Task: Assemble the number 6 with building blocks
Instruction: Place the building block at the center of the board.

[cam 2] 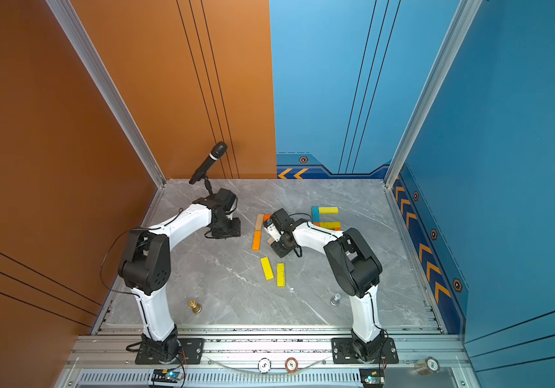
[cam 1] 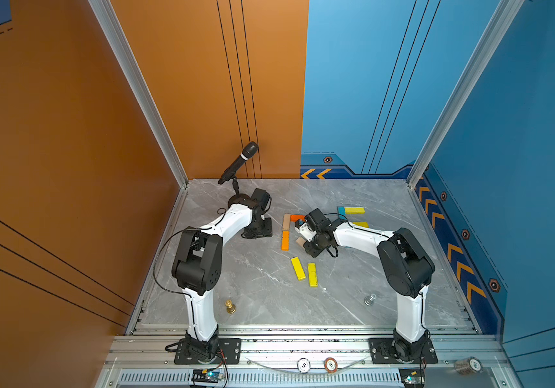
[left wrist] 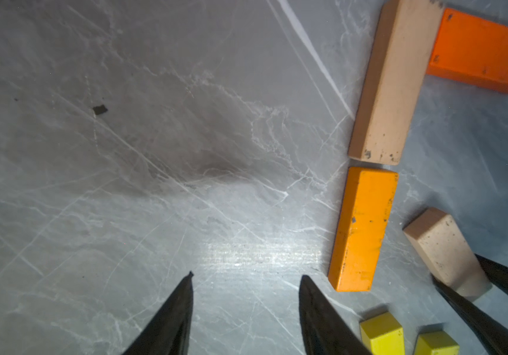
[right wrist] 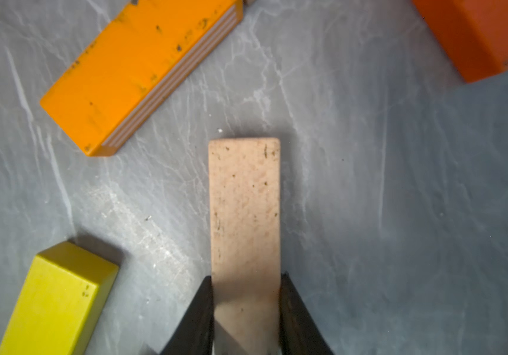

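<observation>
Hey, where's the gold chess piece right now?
In both top views the gold chess piece is on the table near its front edge, on the left side, just beside the left arm.

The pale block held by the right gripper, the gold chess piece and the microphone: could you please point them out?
Held pale block point(right wrist: 244, 199): right wrist view, middle of its top face.
Gold chess piece point(cam 1: 230, 306): a top view, its body.
Microphone point(cam 1: 235, 167): a top view, middle of its handle.
</observation>
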### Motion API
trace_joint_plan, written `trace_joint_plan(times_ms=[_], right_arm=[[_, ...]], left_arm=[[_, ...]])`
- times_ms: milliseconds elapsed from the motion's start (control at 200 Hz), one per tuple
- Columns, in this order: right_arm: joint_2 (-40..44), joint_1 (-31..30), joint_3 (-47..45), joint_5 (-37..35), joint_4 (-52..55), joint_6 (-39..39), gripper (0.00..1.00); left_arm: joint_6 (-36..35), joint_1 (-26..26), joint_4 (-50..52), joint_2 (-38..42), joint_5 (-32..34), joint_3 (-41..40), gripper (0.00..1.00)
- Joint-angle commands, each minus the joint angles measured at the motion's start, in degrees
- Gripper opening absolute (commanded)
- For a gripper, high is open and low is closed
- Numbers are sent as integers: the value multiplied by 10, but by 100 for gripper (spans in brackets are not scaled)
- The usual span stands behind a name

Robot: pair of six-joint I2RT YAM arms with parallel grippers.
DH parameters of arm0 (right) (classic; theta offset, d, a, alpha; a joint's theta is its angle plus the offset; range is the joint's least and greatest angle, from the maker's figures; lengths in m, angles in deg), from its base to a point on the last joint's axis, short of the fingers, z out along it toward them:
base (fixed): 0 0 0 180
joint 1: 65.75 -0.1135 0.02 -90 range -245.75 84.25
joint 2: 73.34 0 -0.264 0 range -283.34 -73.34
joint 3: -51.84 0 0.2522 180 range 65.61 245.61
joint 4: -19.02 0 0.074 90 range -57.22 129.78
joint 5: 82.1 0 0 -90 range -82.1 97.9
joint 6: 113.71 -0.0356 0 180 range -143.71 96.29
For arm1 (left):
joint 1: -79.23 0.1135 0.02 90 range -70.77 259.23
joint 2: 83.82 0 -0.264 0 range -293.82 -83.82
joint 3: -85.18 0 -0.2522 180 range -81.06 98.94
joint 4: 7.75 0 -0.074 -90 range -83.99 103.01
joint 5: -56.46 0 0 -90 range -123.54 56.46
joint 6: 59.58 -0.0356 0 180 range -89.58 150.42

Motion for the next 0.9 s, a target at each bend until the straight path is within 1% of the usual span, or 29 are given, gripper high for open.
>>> trace_joint_plan(times_ms=[0, 55, 165, 185, 250, 385, 441, 546, 631, 761, 896], right_arm=[[-20, 10, 34, 33, 46, 60, 31], [-28, 15, 48, 47, 54, 74, 32], [-43, 18, 87, 47, 89, 96, 32], [-62, 19, 92, 47, 95, 100, 33], [-75, 19, 110, 50, 115, 107, 34], [-96, 19, 138, 35, 131, 117, 37], [-105, 20, 152, 27, 139, 122, 39], [-115, 20, 170, 15, 152, 128, 47], [-113, 23, 177, 13, 155, 126, 51], [-102, 24, 173, 22, 151, 117, 53], [-73, 27, 141, 25, 114, 72, 54]], left_arm=[[-10, 2, 18, 12, -20, -5, 56], [-11, 2, 19, 9, -23, -4, 56], [-13, 2, 18, 6, -26, -2, 56], [-14, 2, 18, 5, -25, -1, 56], [-14, 3, 18, 4, -25, -1, 56], [-14, 3, 19, 2, -27, 0, 56], [-15, 3, 18, 3, -28, 1, 56], [-15, 4, 18, 7, -28, 0, 56], [-14, 3, 18, 10, -26, -3, 57], [-14, -4, 18, 15, -19, -13, 57], [-12, -14, 18, 20, -12, -24, 57]])
